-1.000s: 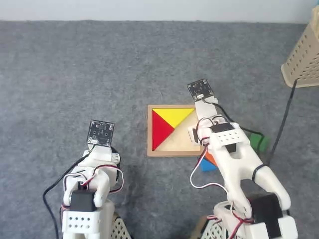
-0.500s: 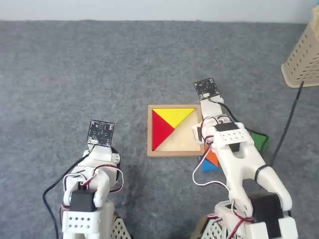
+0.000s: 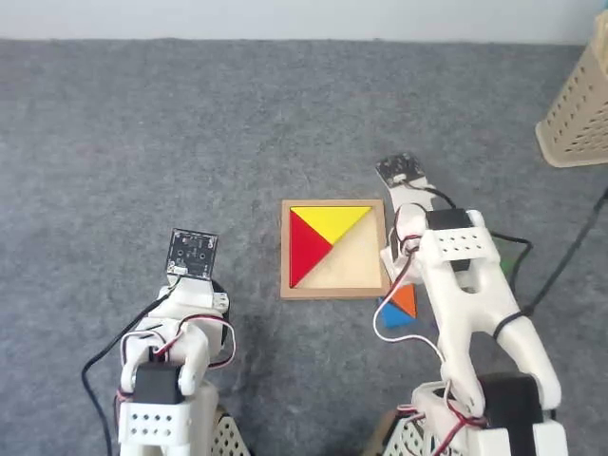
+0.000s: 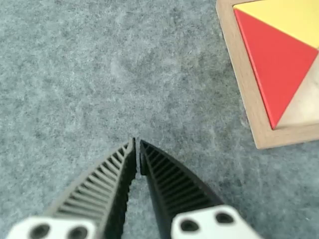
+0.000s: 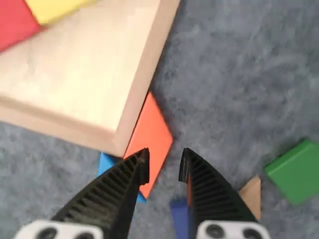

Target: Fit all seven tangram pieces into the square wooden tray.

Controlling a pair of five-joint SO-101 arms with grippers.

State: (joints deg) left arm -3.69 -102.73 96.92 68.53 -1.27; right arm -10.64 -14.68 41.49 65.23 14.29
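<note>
Right claw (image 5: 164, 158) parted, orange piece (image 5: 152, 138) beneath

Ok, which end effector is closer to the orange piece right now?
Right. The right end effector is at the orange piece, beside the tray corner; the left end effector is over carpet on the tray's other side.

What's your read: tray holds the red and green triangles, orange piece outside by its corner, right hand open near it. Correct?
One error: the tray holds the red triangle and a yellow triangle, not green, as the high view shows. The rest stands: orange piece outside by its corner, right hand open near it.
</note>
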